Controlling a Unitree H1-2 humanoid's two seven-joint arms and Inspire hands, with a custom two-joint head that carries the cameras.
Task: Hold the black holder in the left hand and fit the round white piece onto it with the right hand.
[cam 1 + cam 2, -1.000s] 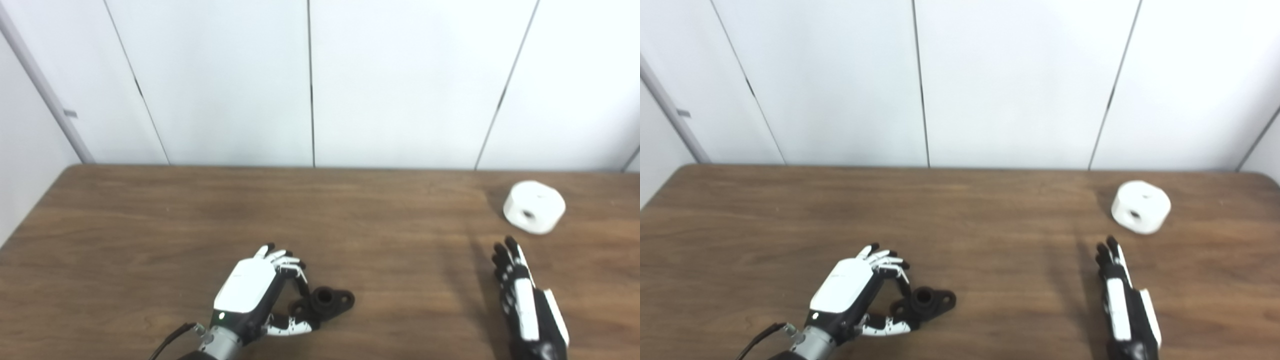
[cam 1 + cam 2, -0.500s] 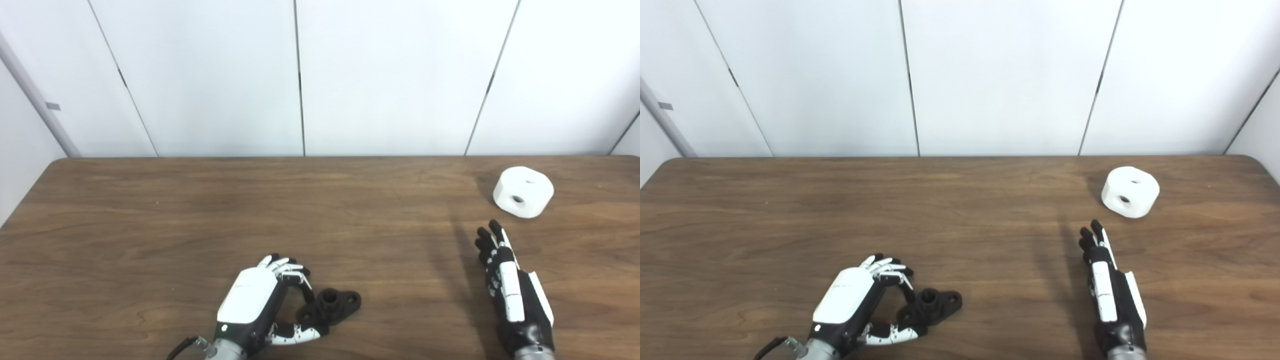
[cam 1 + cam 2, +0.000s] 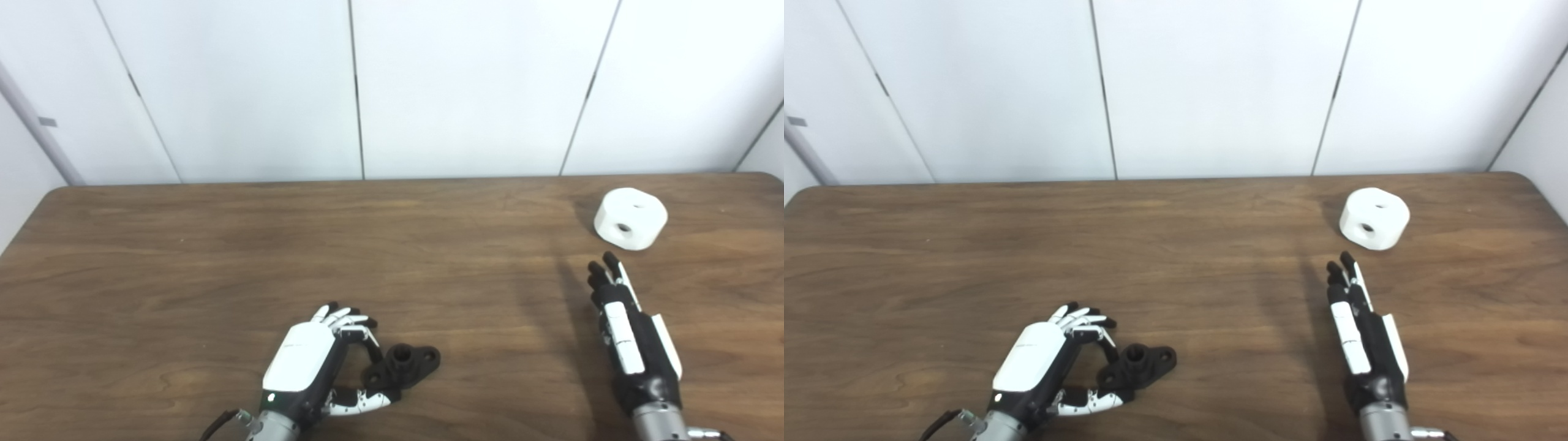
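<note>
On the near left part of the wooden desk point(image 3: 184, 257), the black holder point(image 3: 404, 364) lies flat with its central collar pointing up and a flange ear with a hole at its right end. The left robot hand point(image 3: 312, 364) sits beside it, fingers curled over the holder's left end and thumb reaching along the near side under it. Contact at the left ear looks likely, but the holder rests on the desk and whether the grasp is closed on it cannot be told from either view.

Toward the far right corner of the desk, the round white piece point(image 3: 630, 218) sits on the surface, with 1 dark hole in its side facing the camera and a smaller mark on top. The right robot hand point(image 3: 631, 331) lies just short of it, edge-on, fingers straight and extended toward the piece, holding nothing; its fingertips point(image 3: 603, 264) are near the piece but apart from it.

White wall panels point(image 3: 465, 86) stand behind the desk.
</note>
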